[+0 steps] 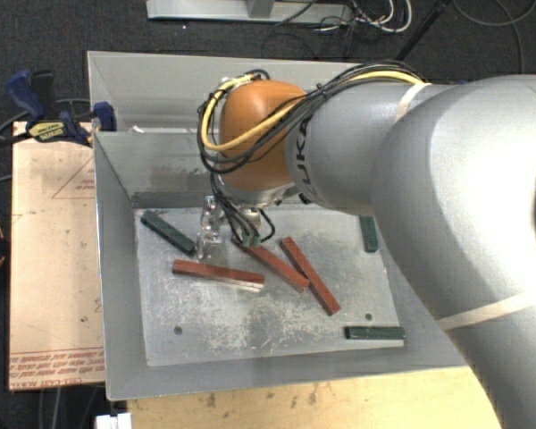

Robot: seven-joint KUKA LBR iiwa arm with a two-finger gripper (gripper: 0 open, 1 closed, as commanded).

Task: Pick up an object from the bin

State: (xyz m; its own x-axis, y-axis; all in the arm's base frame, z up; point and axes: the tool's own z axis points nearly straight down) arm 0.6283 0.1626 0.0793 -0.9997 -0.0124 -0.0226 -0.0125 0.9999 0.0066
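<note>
Dark letters "KU" stand sideways on the grey arm (402, 159).

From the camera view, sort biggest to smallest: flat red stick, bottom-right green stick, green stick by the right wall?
1. flat red stick
2. bottom-right green stick
3. green stick by the right wall, though the arm may hide part of it

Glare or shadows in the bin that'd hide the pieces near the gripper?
Camera view: no strong glare on the bin floor, just pale scuffs; soft shadow under the arm around the gripper; the red-brown stick and dark green stick near it stand out clearly.
</note>
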